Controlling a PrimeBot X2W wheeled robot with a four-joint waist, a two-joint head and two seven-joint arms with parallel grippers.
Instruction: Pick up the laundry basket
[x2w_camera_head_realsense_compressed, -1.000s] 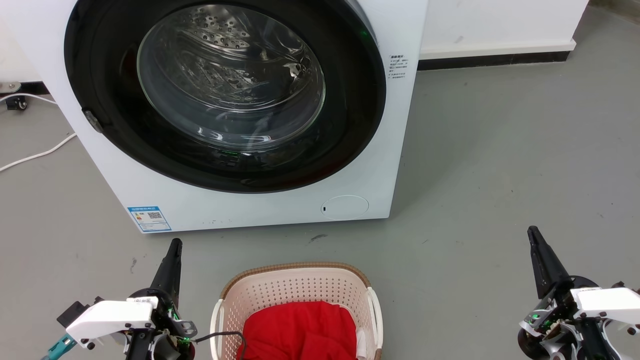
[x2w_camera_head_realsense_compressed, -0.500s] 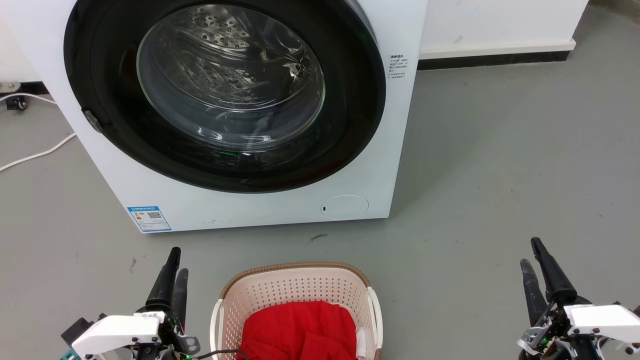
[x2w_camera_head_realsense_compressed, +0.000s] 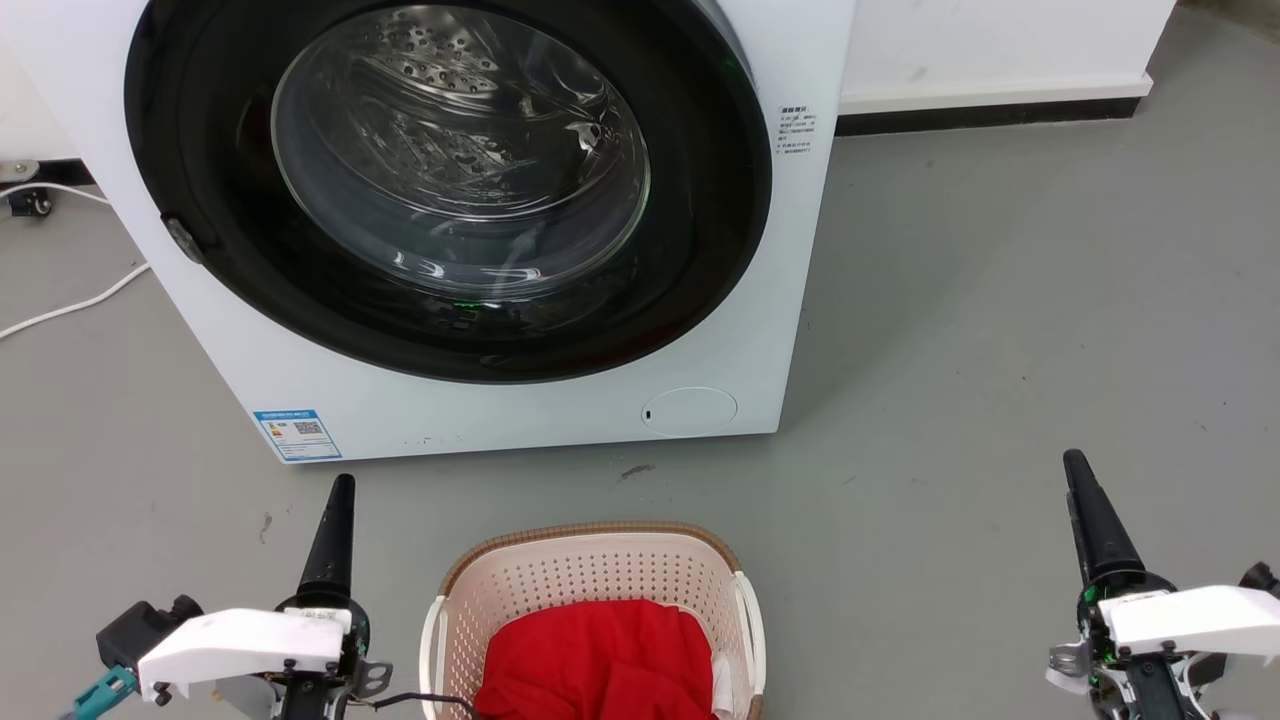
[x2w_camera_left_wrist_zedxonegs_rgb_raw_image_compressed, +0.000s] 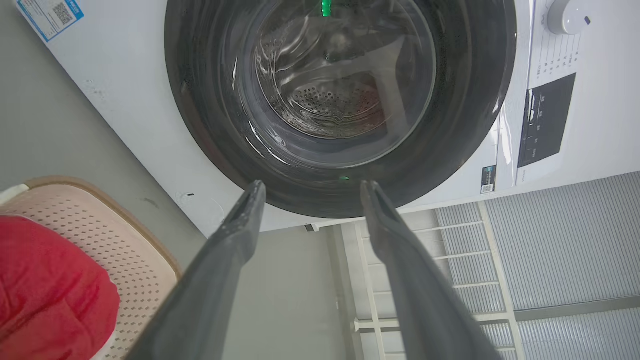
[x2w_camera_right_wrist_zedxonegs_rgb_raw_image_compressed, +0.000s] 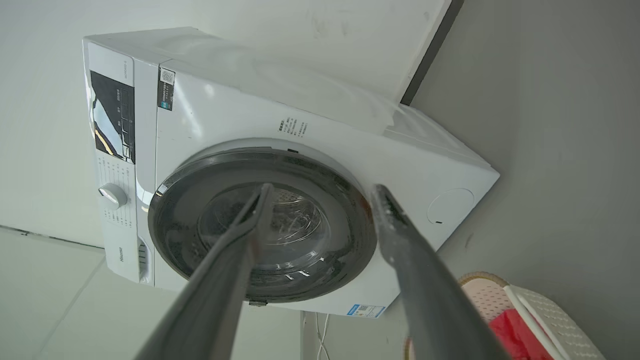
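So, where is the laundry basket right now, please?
In the head view the laundry basket sits on the floor at bottom centre, in front of the washing machine, between the left claw and right claw.

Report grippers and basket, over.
Left gripper open, empty, beside laundry basket. Right gripper open, empty, farther off right. Basket on floor, red cloth inside, ungripped. Washing machine beyond, apart.
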